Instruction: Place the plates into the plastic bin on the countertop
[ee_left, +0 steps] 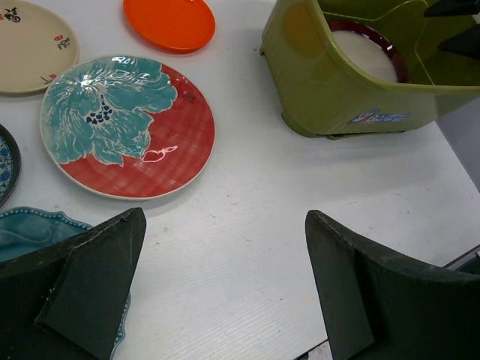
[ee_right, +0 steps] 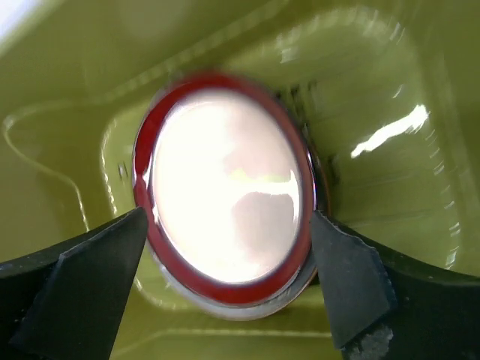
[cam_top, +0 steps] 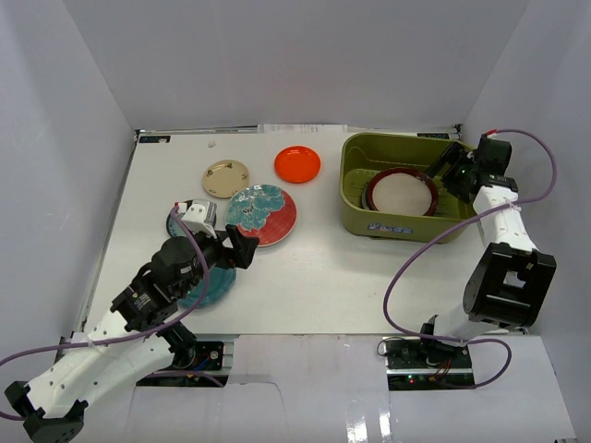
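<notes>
The olive-green plastic bin (cam_top: 355,196) stands at the right rear of the white countertop (cam_top: 332,277). The red-rimmed cream plate (cam_top: 401,192) lies inside it, with a grey rim (ee_right: 251,309) of another plate under it. My right gripper (cam_top: 447,164) hangs open and empty over the bin's right end, its jaws on either side of that plate (ee_right: 225,187) in the right wrist view. The orange plate (cam_top: 297,164), tan plate (cam_top: 226,178) and floral plate (cam_top: 261,214) lie on the countertop. My left gripper (cam_top: 242,247) is open and empty, over the plain teal plate (cam_top: 211,288).
The small teal patterned plate (cam_top: 174,222) lies partly hidden behind the left wrist. White walls close in the countertop on the left, back and right. In the left wrist view the bin (ee_left: 330,97) is ahead to the right and the floral plate (ee_left: 127,124) ahead to the left.
</notes>
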Motion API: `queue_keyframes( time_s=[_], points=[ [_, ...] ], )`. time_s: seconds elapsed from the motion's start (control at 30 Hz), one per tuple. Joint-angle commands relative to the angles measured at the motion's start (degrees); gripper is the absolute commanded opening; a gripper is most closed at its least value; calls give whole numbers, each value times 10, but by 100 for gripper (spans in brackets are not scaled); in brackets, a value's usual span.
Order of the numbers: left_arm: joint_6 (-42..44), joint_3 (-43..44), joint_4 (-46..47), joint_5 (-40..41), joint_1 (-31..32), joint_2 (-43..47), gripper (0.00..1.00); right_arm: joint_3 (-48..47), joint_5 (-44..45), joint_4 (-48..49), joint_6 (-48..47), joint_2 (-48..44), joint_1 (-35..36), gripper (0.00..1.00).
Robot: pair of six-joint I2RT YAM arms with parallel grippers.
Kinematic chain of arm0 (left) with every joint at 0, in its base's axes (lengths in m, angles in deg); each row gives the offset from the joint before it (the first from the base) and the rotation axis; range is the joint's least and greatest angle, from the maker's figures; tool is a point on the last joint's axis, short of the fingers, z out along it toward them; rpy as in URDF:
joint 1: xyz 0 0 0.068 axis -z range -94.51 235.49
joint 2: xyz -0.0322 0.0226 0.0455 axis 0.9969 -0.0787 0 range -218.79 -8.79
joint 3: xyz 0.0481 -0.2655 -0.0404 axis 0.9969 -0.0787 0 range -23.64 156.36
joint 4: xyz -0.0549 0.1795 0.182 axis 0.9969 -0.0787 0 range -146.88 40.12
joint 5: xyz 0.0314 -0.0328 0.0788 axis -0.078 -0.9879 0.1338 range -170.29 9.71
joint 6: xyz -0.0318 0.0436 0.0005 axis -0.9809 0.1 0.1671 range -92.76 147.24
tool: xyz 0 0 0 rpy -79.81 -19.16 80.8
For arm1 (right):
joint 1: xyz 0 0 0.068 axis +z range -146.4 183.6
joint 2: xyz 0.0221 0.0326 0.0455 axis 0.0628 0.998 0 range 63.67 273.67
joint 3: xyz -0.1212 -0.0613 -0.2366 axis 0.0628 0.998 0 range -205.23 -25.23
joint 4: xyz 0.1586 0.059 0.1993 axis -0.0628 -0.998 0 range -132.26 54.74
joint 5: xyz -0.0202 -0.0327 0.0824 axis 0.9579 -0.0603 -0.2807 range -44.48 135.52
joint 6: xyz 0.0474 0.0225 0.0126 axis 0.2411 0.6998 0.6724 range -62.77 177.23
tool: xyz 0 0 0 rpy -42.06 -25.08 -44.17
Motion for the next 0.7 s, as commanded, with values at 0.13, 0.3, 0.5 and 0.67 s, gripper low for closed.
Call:
queue_keyframes(
  time_s=[0.13,0.3,0.5,0.67],
  points=[
    [3,0,-4,-5,-8,3,98,-60,112,-25,-34,-71,4,90],
    [1,2,-3,0,-17,6,98,1,15,18,-15,-183,169,93],
    [-17,4,2,58,-32,48,98,230,88,223,130,-268,533,63],
    [0,24,24,77,-33,64,98,240,144,349,169,-99,706,42]
  ],
)
